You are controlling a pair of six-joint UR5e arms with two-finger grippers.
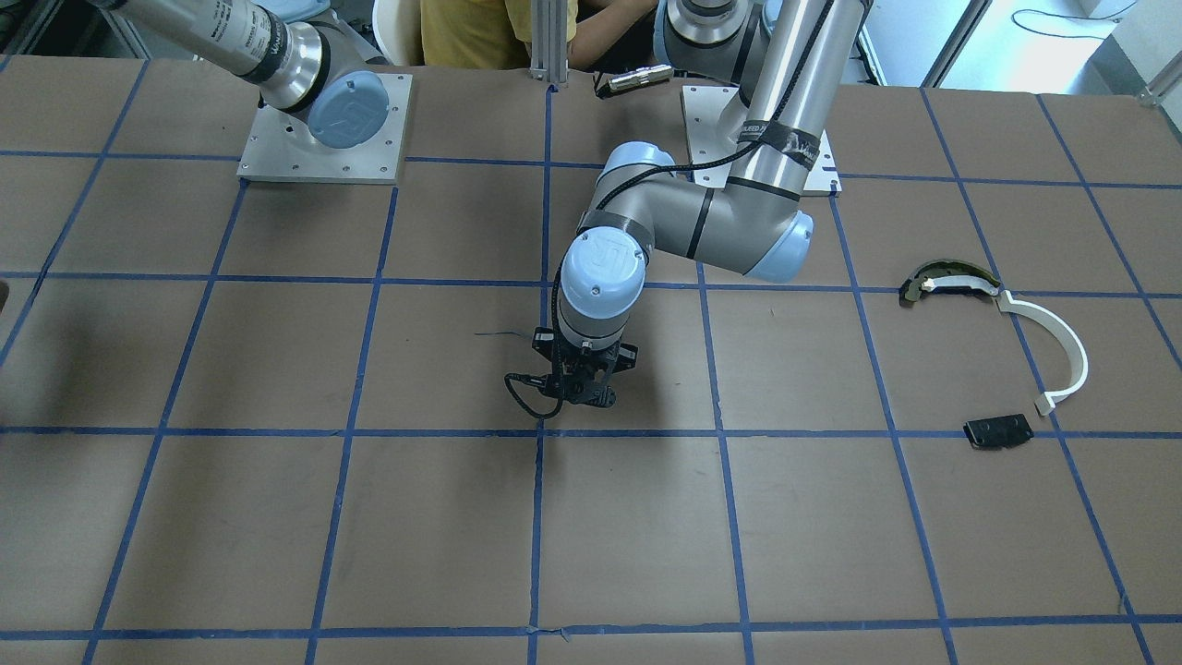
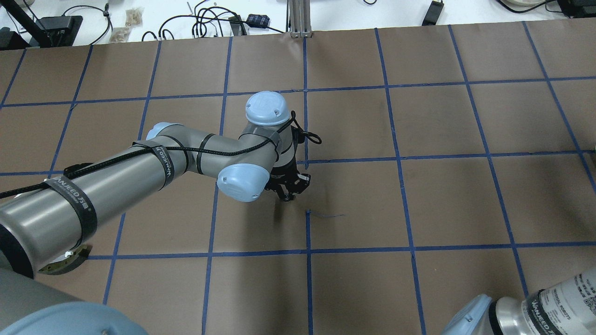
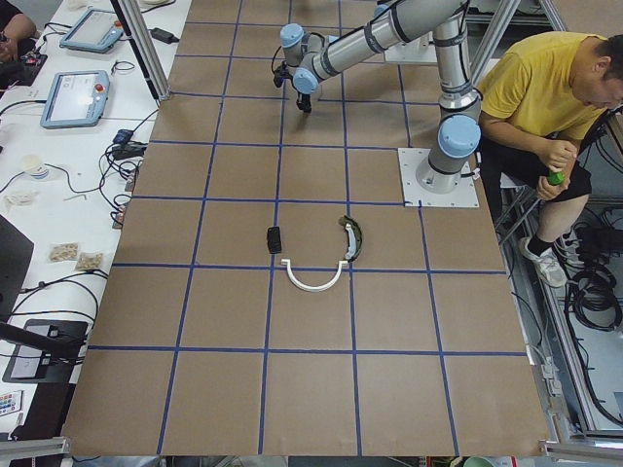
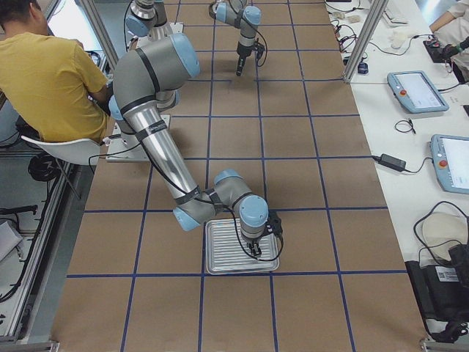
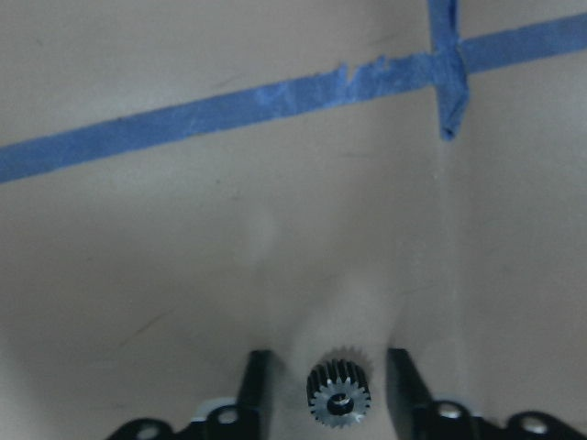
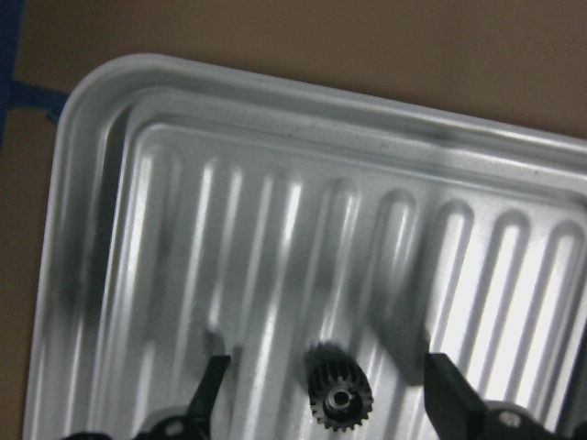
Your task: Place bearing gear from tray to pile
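A: Obs: right gripper (image 6: pixel 327 385) spread wide, gear (image 6: pixel 339 399) in tray (image 6: pixel 92 101) between its jaws; left gripper (image 5: pixel 328 367) spread too, second gear (image 5: pixel 338 396) on table (image 5: pixel 183 257) between.
B: Stay centred over gear, close on its teeth, lift straight, then to pile (image 1: pixel 997 431).

Bright, even light falls on the brown table (image 1: pixel 277 517), the left arm (image 1: pixel 702 222) casting a soft shadow. Both wrist views are clear enough to show the gears' teeth; glare streaks the tray (image 6: pixel 514 275).
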